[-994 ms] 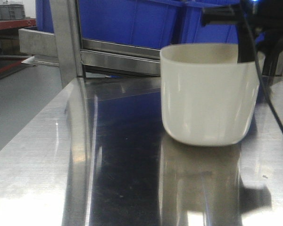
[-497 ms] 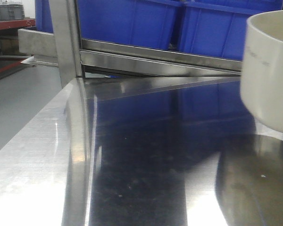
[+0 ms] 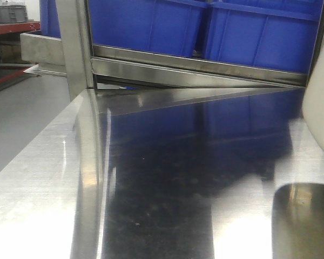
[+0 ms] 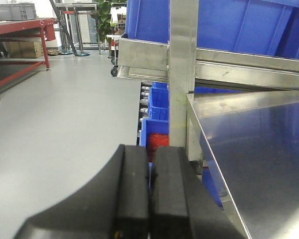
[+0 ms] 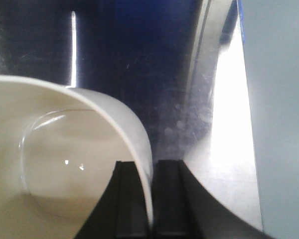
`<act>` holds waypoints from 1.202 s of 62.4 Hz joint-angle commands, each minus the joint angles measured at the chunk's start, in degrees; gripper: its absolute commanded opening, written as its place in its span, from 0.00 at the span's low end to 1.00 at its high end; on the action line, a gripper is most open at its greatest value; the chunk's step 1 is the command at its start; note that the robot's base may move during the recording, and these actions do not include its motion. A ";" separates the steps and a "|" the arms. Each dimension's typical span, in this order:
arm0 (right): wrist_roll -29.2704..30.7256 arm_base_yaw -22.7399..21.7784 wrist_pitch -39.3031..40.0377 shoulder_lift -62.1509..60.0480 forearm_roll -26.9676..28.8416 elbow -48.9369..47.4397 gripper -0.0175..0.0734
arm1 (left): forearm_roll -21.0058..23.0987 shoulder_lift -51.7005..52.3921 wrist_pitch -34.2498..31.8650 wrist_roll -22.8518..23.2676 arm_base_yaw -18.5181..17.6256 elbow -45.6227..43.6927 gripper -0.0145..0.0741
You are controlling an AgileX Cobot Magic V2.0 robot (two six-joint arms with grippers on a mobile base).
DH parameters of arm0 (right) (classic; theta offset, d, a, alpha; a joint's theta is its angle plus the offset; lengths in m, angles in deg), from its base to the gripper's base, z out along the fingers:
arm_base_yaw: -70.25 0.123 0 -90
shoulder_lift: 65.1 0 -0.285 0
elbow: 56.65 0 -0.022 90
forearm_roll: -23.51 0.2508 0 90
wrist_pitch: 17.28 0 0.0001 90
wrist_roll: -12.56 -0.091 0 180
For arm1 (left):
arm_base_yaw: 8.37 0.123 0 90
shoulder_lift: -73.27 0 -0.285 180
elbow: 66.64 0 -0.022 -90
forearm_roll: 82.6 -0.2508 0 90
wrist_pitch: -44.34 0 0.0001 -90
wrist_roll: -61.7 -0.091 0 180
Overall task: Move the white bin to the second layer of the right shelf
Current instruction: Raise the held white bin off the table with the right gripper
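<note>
The white bin (image 3: 323, 102) shows only as a cream sliver at the right edge of the front view, lifted off the steel tabletop (image 3: 167, 178). From the right wrist I look down into the white bin (image 5: 55, 159). My right gripper (image 5: 148, 172) is shut on its rim, one finger inside the wall and one outside. My left gripper (image 4: 150, 164) hangs shut and empty beside the table's left edge, over the floor. The right shelf second layer is out of view.
Blue crates (image 3: 205, 27) sit on a steel rack rail (image 3: 194, 67) behind the tabletop. A steel upright post (image 3: 75, 48) stands at the table's back left corner. More blue crates (image 4: 157, 124) sit below. Grey floor (image 4: 55, 129) and a red bench (image 4: 20, 27) lie left.
The white bin has been lifted off the tabletop and carried right, from the middle right of the front view to almost out of frame. The left gripper view has no earlier frame.
</note>
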 commanded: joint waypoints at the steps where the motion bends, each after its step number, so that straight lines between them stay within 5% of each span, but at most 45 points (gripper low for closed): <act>1: 0.41 -0.39 5.11 -5.00 0.29 0.32 0.25 | 0.43 1.11 -4.77 0.30 0.14 1.65 0.26; 75: 0.41 -0.39 3.87 -11.40 0.29 1.26 0.25 | 0.43 1.11 -4.77 0.30 0.14 1.65 0.26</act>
